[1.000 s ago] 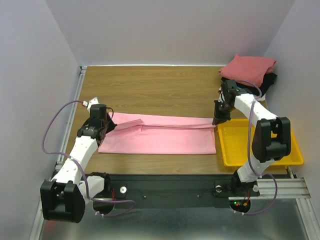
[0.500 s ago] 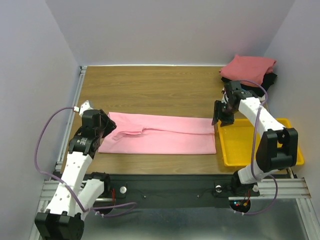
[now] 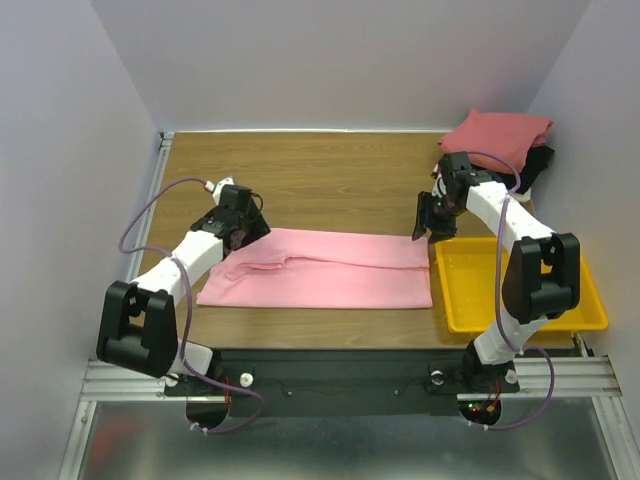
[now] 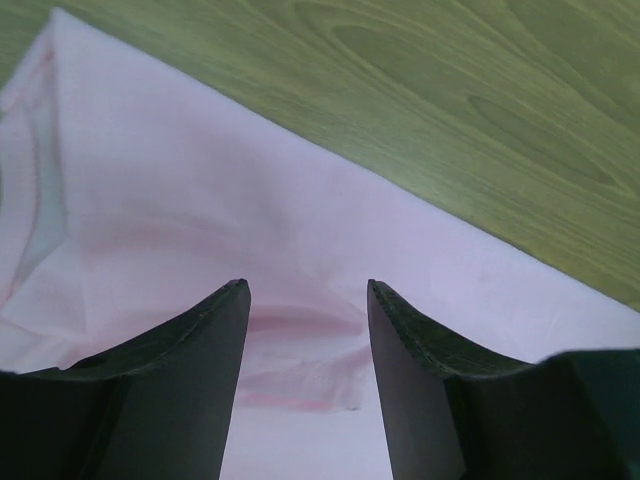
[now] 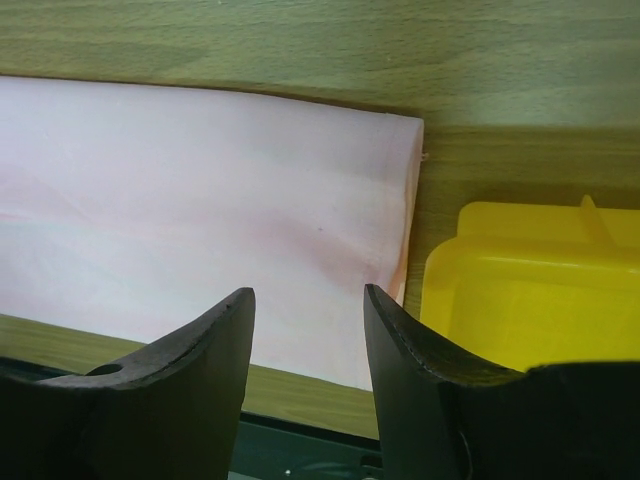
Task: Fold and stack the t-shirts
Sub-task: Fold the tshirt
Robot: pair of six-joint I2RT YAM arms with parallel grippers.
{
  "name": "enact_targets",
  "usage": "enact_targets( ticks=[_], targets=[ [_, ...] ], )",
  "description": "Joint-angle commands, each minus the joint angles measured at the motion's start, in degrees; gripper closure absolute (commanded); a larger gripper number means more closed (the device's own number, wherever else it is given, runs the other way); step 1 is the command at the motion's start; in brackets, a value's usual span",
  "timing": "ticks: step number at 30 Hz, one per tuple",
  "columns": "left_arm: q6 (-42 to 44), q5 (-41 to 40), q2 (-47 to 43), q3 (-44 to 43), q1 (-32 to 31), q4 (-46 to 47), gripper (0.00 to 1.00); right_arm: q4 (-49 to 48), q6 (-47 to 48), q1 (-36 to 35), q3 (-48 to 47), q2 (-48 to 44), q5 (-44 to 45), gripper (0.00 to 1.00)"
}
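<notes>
Pink t-shirt (image 3: 320,270) lies folded into a long band across the lower middle of the frame, its right end just beside the yellow tray (image 3: 590,318). Your left gripper (image 3: 248,228) and right gripper (image 3: 425,228) hover over its far corners, jaws apart, holding nothing. Pinch one layer only and the fold could drag open. Red t-shirt (image 3: 500,135) waits upper right.

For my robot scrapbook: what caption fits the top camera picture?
Left end effector and right end effector, both open, hover over the ends of a folded pink t-shirt beside a yellow tray.
</notes>
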State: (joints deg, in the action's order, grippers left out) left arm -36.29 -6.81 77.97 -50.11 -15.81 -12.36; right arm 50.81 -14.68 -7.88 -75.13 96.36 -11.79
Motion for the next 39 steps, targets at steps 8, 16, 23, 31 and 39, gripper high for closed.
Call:
enact_targets(
  ticks=[8,16,23,31,39],
  targets=[
    [-2.46,2.49,-1.76,9.23,-10.11,-0.91,0.37,-3.26,0.17,-1.00,3.06,-0.56,-1.57,0.46],
    [-5.36,10.85,-12.66,13.90,-10.99,-2.84,0.36,-3.70,0.17,-1.17,2.01,0.59,-2.09,0.46],
    [-6.51,2.69,-12.78,6.79,-10.12,-4.78,0.28,-3.78,0.44,-1.44,1.22,1.72,-2.27,0.46],
    [-9.32,-5.31,2.17,3.09,-8.97,-11.37,0.23,-5.63,1.23,-1.70,3.15,3.31,-0.60,0.46],
    [-9.50,-7.87,6.84,3.17,-8.36,-11.37,0.20,-6.33,1.67,-3.19,7.36,3.75,-0.25,0.46]
  ],
)
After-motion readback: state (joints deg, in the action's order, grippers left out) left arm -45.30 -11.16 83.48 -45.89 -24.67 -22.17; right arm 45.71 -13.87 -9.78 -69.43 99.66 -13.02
